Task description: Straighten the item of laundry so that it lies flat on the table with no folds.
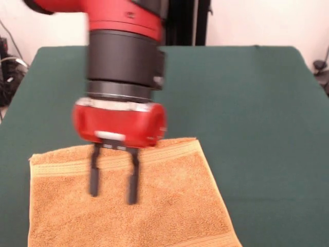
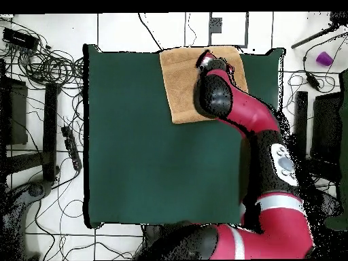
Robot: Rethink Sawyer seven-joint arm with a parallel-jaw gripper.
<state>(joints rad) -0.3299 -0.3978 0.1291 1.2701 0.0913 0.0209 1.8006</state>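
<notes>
The item of laundry (image 1: 169, 206) is an orange-tan towel lying at the near edge of the green table (image 1: 257, 103), left of middle, and its near end runs off the picture's bottom. A woven band crosses it close to its far hem. No fold shows on the part I can see. My gripper (image 1: 113, 188) hangs open well above the towel's near half, with its two black fingers (image 1: 94, 180) pointing down and nothing between them. From overhead, the towel (image 2: 178, 81) lies at the table's (image 2: 136, 136) top edge, with its right part hidden under my arm (image 2: 217, 95).
Cables (image 2: 47, 68) and black equipment lie on the tiled floor left of the table in the overhead view. A purple object (image 2: 324, 58) sits on the floor at the top right. A black stand (image 1: 187, 23) rises behind the table's far edge.
</notes>
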